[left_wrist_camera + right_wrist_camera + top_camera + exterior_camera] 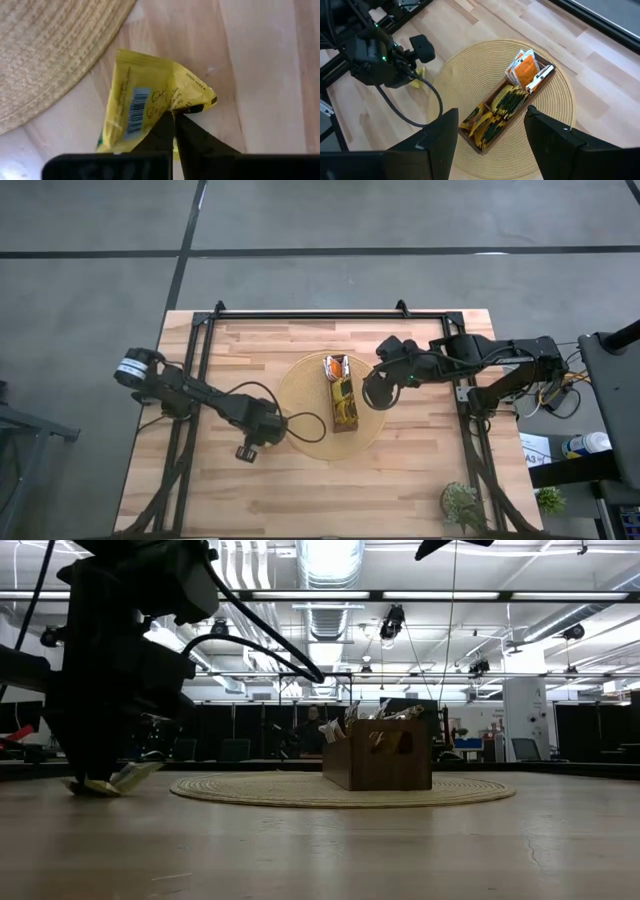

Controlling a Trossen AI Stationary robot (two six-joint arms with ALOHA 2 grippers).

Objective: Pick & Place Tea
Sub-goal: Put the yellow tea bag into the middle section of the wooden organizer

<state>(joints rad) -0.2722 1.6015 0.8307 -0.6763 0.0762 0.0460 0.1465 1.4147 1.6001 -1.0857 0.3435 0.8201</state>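
Tea sachet (150, 100) pinched in my left gripper (173, 116) on table (265, 75) beside mat (50, 50); tray (507, 107) nearly full; placing remains. Right gripper (490, 132) agape above tray.

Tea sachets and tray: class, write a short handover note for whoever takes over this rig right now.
Left gripper: shut on a yellow sachet, low at the table just off the round mat.
Right gripper: open, empty, hovering above the tray.
Tray: on the mat, holding orange, yellow and dark green sachets.
Done: one sachet pinched.
Left: lift it and place it, probably into the tray.
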